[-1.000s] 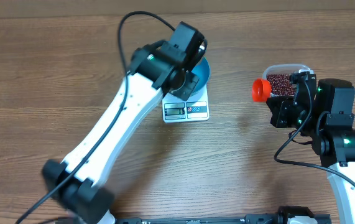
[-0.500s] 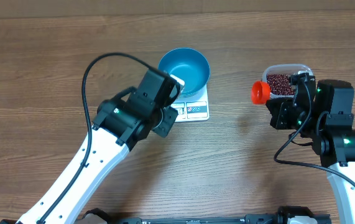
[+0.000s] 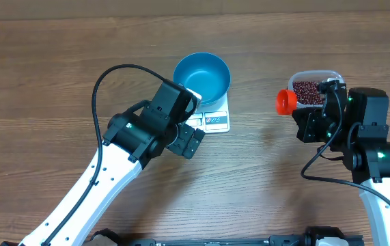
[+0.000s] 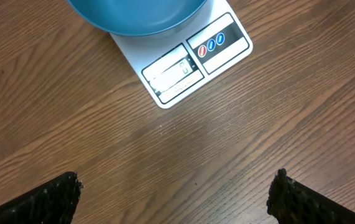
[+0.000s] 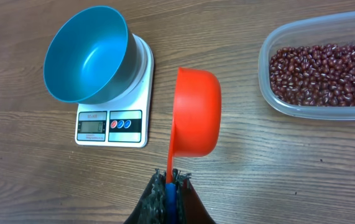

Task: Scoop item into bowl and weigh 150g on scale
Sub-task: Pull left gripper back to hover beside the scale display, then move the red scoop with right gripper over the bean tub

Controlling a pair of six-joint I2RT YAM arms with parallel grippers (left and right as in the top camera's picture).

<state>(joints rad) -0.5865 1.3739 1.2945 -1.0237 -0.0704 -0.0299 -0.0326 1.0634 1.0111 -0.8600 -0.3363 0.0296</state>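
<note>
The blue bowl (image 3: 202, 78) sits empty on the white scale (image 3: 213, 121); the left wrist view shows the bowl's rim (image 4: 133, 15) and the scale's display edge (image 4: 189, 62). My left gripper (image 3: 193, 138) hovers over bare table just in front of the scale, jaws wide open (image 4: 174, 193) with nothing between them. The dark red beans (image 5: 323, 68) fill a clear tub (image 3: 309, 90) at the right. My right gripper (image 5: 172, 180) is shut on the handle of an orange scoop (image 5: 197, 112), held left of the tub (image 3: 286, 100). The scoop's inside is empty.
The bowl (image 5: 87, 56) and scale (image 5: 112, 127) stand left of the scoop, with wooden table between them. A black cable loops over the left arm (image 3: 106, 89). The table's back edge (image 3: 195, 15) runs behind the bowl.
My left arm has drawn back from the bowl toward the front left, and its jaws have opened. The bowl stays on the scale. The right arm and scoop have not moved.
</note>
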